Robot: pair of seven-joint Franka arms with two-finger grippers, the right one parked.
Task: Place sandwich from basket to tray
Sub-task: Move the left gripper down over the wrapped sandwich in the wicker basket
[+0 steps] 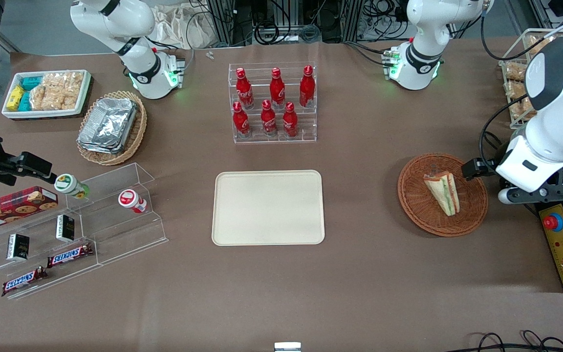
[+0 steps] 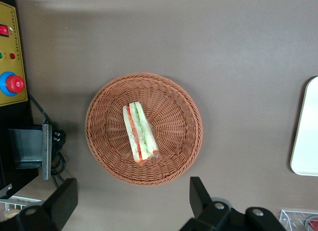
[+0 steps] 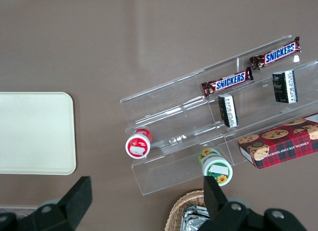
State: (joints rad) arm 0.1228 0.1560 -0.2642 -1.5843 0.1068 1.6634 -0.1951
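Note:
The sandwich (image 1: 443, 193), a triangular wedge with green and red filling, lies in the round reddish-brown basket (image 1: 418, 210) toward the working arm's end of the table. In the left wrist view the sandwich (image 2: 140, 133) lies near the middle of the basket (image 2: 174, 161). My left gripper (image 1: 477, 168) hovers above the basket's edge on the working arm's side. It is open and empty (image 2: 131, 201), with its fingers (image 2: 198, 196) spread wide just outside the rim. The cream-beige tray (image 1: 268, 208) lies bare at the table's middle, and its edge shows in the left wrist view (image 2: 305, 136).
A clear rack of red bottles (image 1: 274, 102) stands farther from the front camera than the tray. A yellow emergency-stop box (image 1: 562, 239) sits beside the basket at the table's end. Clear snack shelves (image 1: 76, 220), a tan basket of foil containers (image 1: 110, 127) and a white snack tray (image 1: 47, 93) lie toward the parked arm's end.

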